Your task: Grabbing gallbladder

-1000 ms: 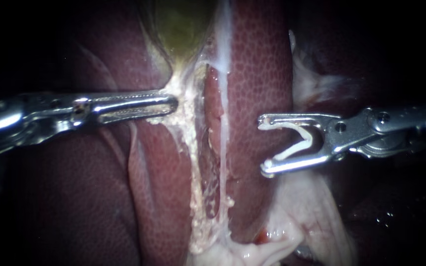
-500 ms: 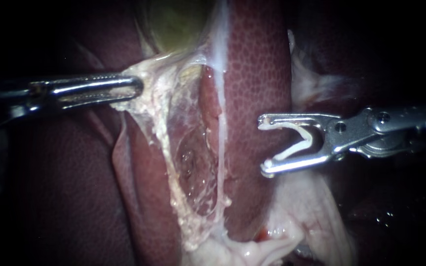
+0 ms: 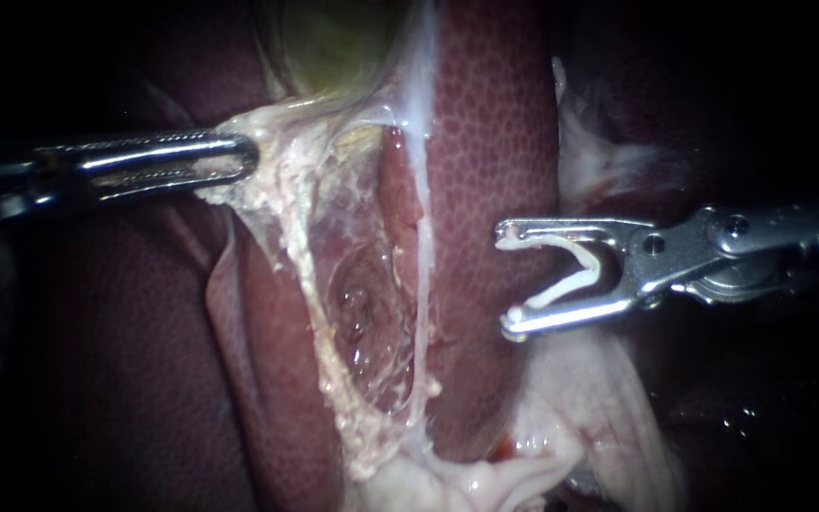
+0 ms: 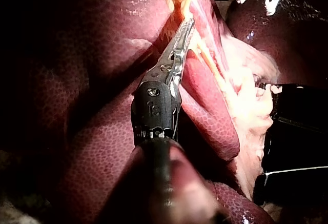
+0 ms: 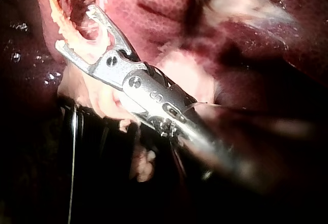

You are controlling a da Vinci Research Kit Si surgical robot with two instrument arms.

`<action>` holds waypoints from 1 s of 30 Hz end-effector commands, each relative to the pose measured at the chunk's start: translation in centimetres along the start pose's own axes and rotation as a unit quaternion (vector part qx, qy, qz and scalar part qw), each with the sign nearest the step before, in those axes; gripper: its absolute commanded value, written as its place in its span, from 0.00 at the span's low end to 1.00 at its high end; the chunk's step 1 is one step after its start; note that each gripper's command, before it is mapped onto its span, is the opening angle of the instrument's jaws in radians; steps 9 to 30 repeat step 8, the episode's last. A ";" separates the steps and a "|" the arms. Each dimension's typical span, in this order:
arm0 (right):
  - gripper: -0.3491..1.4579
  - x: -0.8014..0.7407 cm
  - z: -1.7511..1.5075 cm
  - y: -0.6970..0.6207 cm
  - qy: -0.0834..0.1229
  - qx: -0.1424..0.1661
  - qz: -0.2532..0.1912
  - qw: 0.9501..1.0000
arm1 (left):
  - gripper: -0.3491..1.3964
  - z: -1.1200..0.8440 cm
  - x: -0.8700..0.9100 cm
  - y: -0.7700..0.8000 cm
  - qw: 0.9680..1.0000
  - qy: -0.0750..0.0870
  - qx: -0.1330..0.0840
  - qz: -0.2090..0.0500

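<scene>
The greenish gallbladder (image 3: pixel 334 43) lies at the top between lobes of the liver (image 3: pixel 495 142). My left instrument (image 3: pixel 239 156) is shut on the pale fatty tissue (image 3: pixel 282 166) just below the gallbladder and holds it stretched to the left. A wet hollow (image 3: pixel 357 303) gapes behind the stretched sheet. In the left wrist view the same jaws (image 4: pixel 188 26) lie together on that pale strand. My right instrument (image 3: pixel 509 280) hovers over the liver's right lobe, apart from the tissue. Its jaws stand wide with a white clip (image 3: pixel 580 270) seated between them, also seen in the right wrist view (image 5: pixel 76 29).
A thin whitish band (image 3: pixel 421 190) runs down the middle of the liver. Pale loose tissue (image 3: pixel 571 436) lies below the right instrument, and more sits at the upper right (image 3: pixel 599 161). Dark fixture parts (image 4: pixel 294 131) lie beside the liver.
My left instrument has drawn the gripped pale tissue leftward and a little up, spreading it into a sheet and opening a hollow behind it. The right instrument has not moved.
</scene>
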State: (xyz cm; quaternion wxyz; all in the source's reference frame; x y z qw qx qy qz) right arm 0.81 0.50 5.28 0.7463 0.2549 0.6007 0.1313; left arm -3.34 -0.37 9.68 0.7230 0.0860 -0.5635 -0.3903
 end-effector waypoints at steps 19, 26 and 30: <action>0.52 0.00 0.00 0.00 0.000 0.000 0.000 1.000 | 0.00 0.01 0.02 0.00 1.000 0.000 -0.004 0.000; 0.52 0.00 0.00 0.00 0.000 0.000 0.000 1.000 | 0.00 0.01 0.02 0.00 1.000 0.000 -0.004 0.000; 0.52 0.00 0.00 0.00 0.000 0.000 0.000 1.000 | 0.00 0.01 0.02 0.00 1.000 0.000 -0.004 0.000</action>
